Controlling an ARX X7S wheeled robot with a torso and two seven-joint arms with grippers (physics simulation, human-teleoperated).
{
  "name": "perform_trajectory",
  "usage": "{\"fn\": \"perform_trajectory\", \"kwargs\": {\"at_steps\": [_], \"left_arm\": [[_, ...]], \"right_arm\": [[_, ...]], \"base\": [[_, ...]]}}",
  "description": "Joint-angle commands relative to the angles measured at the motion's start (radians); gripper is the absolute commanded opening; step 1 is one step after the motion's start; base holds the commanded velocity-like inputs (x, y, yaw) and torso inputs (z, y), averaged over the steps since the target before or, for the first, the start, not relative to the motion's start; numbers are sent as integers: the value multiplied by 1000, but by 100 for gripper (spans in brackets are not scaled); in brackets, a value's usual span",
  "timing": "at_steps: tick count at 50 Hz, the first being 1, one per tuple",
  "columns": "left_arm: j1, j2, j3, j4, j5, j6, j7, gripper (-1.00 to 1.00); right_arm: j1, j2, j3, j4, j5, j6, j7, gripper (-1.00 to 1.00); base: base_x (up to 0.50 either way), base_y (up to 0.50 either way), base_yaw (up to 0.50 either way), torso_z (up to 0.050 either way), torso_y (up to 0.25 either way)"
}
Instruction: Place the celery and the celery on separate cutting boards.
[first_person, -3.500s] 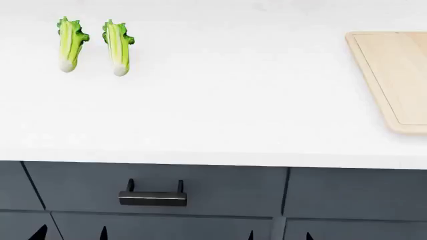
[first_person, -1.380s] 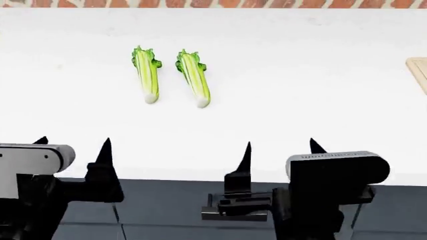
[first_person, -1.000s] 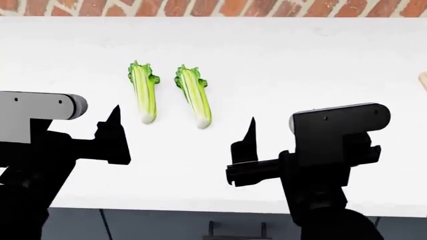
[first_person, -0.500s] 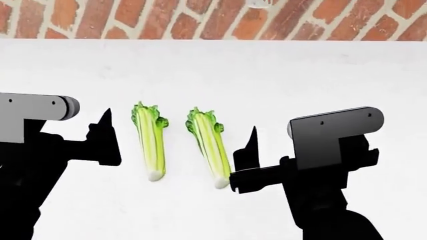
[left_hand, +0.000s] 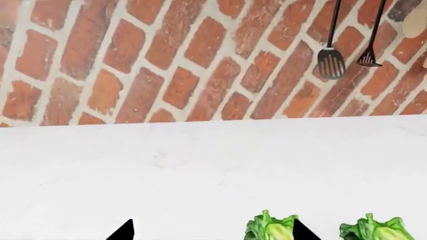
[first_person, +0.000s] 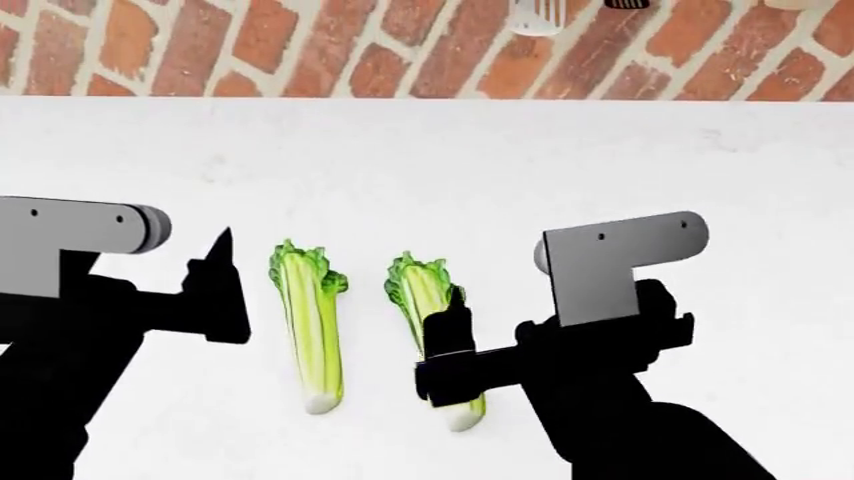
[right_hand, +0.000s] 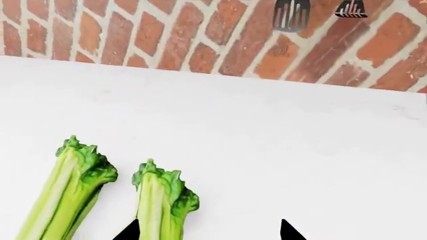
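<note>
Two celery bunches lie side by side on the white counter (first_person: 561, 170), leafy tops toward the brick wall. The left celery (first_person: 311, 330) is just right of my left gripper's dark finger (first_person: 220, 300). In the left wrist view its leafy top (left_hand: 270, 231) sits just inside one fingertip of the open left gripper (left_hand: 213, 234), with the other celery (left_hand: 377, 231) outside. My right gripper (right_hand: 207, 232) is open over the right celery (right_hand: 157, 200), whose stalk runs close to one fingertip. In the head view a right finger (first_person: 447, 345) covers part of that celery (first_person: 420, 290). The cutting boards are out of view.
A red brick wall (first_person: 267, 50) stands behind the counter. Dark kitchen utensils hang on it: a slotted spatula (left_hand: 331, 62) and another tool (right_hand: 291, 14). The white counter stretches wide on both sides of the celery.
Both arms have risen into the head view and come forward to the celery. The view shifted toward the wall. The right finger went from beside the right celery to over it.
</note>
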Motion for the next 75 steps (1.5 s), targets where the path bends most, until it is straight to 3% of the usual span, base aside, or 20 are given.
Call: {"fn": "perform_trajectory", "kwargs": {"at_steps": [1,15,24,25,34,41,47,49,52,54,57,59,75], "left_arm": [[8,0,5,-8,-7,10,-1,100],[27,-2,18,-32,-10,39,8,100],[26,1,27,-40,-12,43,4,100],[28,0,26,-40,-14,44,5,100],[24,13,31,-38,-26,31,-6,100],[-3,69,42,-48,-51,-22,-40,100],[-23,105,57,-70,-53,-42,-75,100],[-30,132,40,-97,-60,-44,-99,100],[-39,175,40,-119,-86,-102,-144,100],[-66,190,33,-175,-177,-83,-209,100],[-88,179,117,-200,-185,-85,-272,100],[-99,191,117,-259,-262,-83,-321,100],[-132,181,321,-571,-242,130,-283,100]], "right_arm": [[52,-40,-53,134,31,71,-30,100],[52,-80,-157,398,-30,-69,-76,100],[52,-69,-165,389,-28,-79,-80,100],[50,-67,-168,384,-32,-85,-78,-100],[60,-42,-146,198,-26,-33,-11,-100],[43,-43,-16,-17,-6,-30,84,-100],[1,-17,48,-144,-104,-82,234,-100],[16,22,10,-161,-126,-38,245,-100],[-7,22,64,-184,-120,-40,263,-100],[-24,19,74,-192,-116,-50,264,-100],[-33,14,77,-179,-111,-71,256,-100],[-35,15,90,-202,-99,-57,255,-100],[-49,16,107,-196,-81,-76,246,-100]], "base": [[0,0,0,0,0],[0,0,0,0,0],[0,0,0,0,0],[0,0,0,0,0],[0,0,0,0,0],[0,0,0,0,0],[0,0,0,0,0],[0,0,0,0,0],[0,0,0,0,0],[0,0,0,0,0],[0,0,0,0,0],[0,0,0,0,0],[0,0,0,0,0]]}}
